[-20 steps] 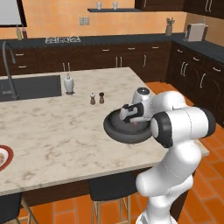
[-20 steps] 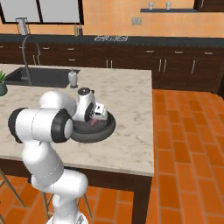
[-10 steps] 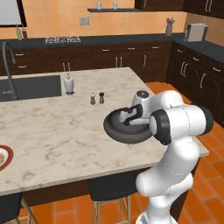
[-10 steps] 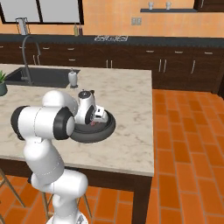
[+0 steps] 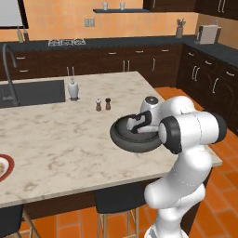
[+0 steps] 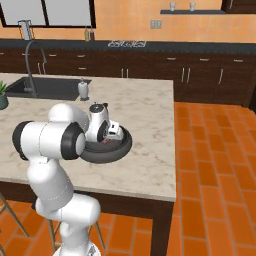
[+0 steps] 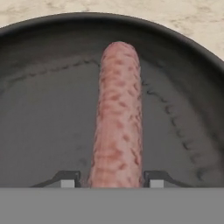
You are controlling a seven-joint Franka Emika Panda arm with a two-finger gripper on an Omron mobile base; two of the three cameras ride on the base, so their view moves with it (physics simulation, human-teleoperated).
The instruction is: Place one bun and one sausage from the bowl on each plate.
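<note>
No writing or label could be read on anything I saw. The bowl [image 5: 125, 137] sat on the marble island counter [image 5: 56, 139] near its right-hand end, and I had the gripper [image 7: 112, 178] lowered into it. In the hand view the sausage [image 7: 117, 113] lay lengthwise on the bowl's dark floor, its near end running between the two fingertips [image 7: 65, 178]. The jaws stood a little wider than the sausage, one on each side, but I could not tell whether they touched it. From the left base view the robot's white forearm hid the bowl's right part; from the right base view the hand covered most of the bowl's [image 6: 117, 147] inside. Beyond the bowl stood a pair of small shakers [image 5: 102, 104] and a white dispenser bottle [image 5: 73, 89] beside the sink [image 5: 35, 91]. A plate [image 5: 3, 166] showed at the counter's left edge, well apart from the bowl.
</note>
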